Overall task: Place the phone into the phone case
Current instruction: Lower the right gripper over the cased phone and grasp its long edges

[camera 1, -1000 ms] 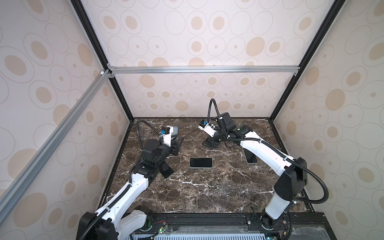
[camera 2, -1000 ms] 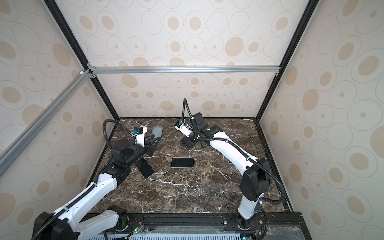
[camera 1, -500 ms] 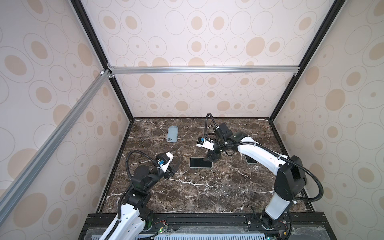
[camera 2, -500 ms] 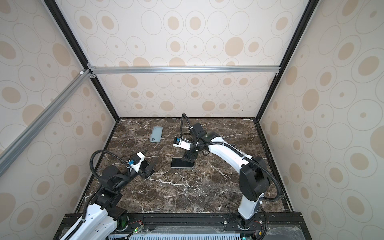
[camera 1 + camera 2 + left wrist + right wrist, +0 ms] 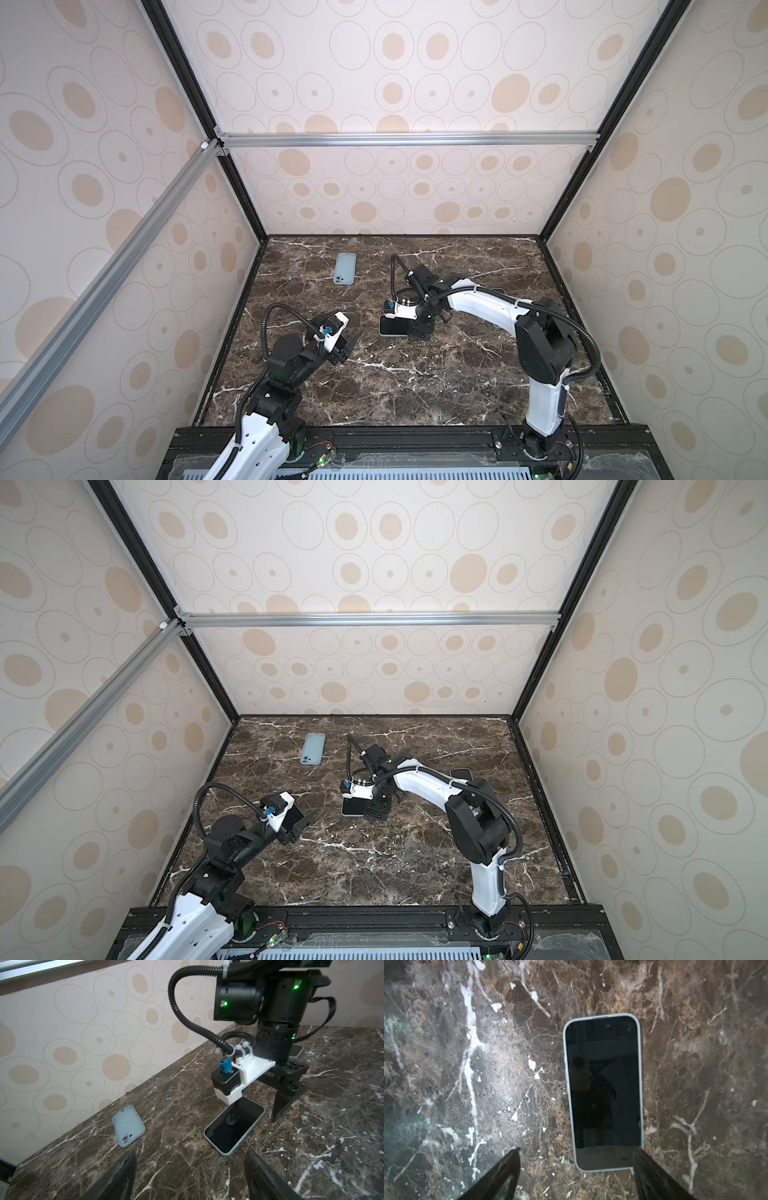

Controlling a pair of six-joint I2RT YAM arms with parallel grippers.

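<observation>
The phone (image 5: 391, 325) (image 5: 351, 807) lies flat and screen up mid-table, dark glass with a pale blue edge (image 5: 604, 1093) (image 5: 234, 1124). The empty pale blue phone case (image 5: 345, 269) (image 5: 313, 749) (image 5: 128, 1125) lies inside up at the back left, apart from both arms. My right gripper (image 5: 419, 330) (image 5: 376, 810) (image 5: 576, 1153) hangs open, pointing down over the phone's right end. One of its fingers (image 5: 652, 1176) hangs above the phone's corner and holds nothing. My left gripper (image 5: 351, 347) (image 5: 301, 827) (image 5: 190, 1159) is open and empty at the front left, facing phone and case.
A second phone-like slab (image 5: 496, 291) (image 5: 461, 774) (image 5: 296, 1052) lies behind the right arm near the right wall. Patterned walls close in the dark marble table (image 5: 415, 386) on three sides. The right arm's cable loops above the phone.
My left arm has pulled back from the case at the back left to the front left and opened. My right gripper has come down from the back to above the phone's end and opened wider.
</observation>
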